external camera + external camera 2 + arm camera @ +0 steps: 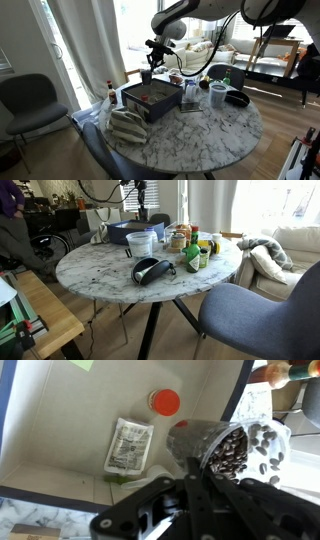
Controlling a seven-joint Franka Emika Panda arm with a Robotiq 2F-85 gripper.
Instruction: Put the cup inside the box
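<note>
Round marble table [205,135] in a bright living room, seen in both exterior views; gripper [148,70] hangs directly above the open box [160,108], its fingers closed on the cup [232,450] so far as the wrist view shows, though the fingertips themselves are blurred there; cup sits over the box's mouth, near one corner, not yet inside; cup looks like clear plastic with dark coffee beans inside, judged light, thin-walled and easy to crush or let slip, so a moderate pinch across the rim or upper wall suits it better than a hard squeeze at mid-body; inside the box, below the cup, lie a flat packet [128,445] and an orange-capped item [165,402], with bare floor beside them where the cup could stand; outside the box, a folded cloth [125,125] lies just beside one wall, and a clear tub [218,95] and some bottles [195,252] stand beyond the opposite wall.
</note>
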